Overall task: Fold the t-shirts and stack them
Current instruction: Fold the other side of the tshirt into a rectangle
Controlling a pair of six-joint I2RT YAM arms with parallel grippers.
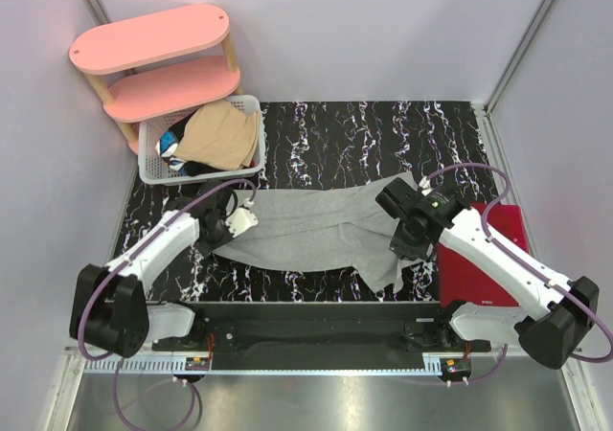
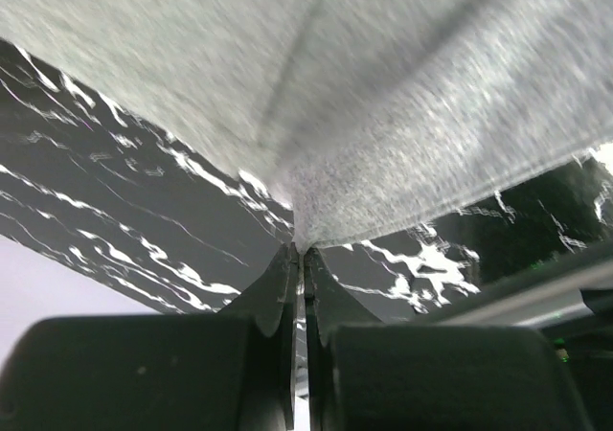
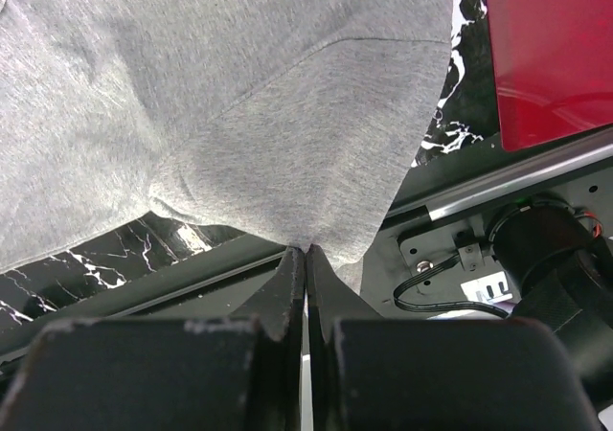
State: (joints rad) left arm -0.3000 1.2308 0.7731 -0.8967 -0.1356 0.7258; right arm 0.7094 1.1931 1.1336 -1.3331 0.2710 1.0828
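A light heather grey t-shirt point(image 1: 316, 228) is stretched across the front of the black marbled table point(image 1: 364, 134), between my two grippers. At its left end, my left gripper point(image 1: 233, 225) is shut on a pinch of the fabric; in the left wrist view the cloth point(image 2: 383, 115) fans out from the closed fingertips point(image 2: 303, 251). My right gripper point(image 1: 400, 230) is shut on the shirt's right end, and the grey cloth point(image 3: 239, 96) rises from its closed tips point(image 3: 306, 249). A tan-beige t-shirt point(image 1: 222, 134) lies on darker and blue ones in the basket.
A white lattice basket point(image 1: 153, 168) stands at the table's back left, below a pink two-tier shelf point(image 1: 153, 38). A red flat thing point(image 1: 479, 259) lies at the right under the right arm. The arms' mounting rail point(image 1: 306, 326) runs along the front edge.
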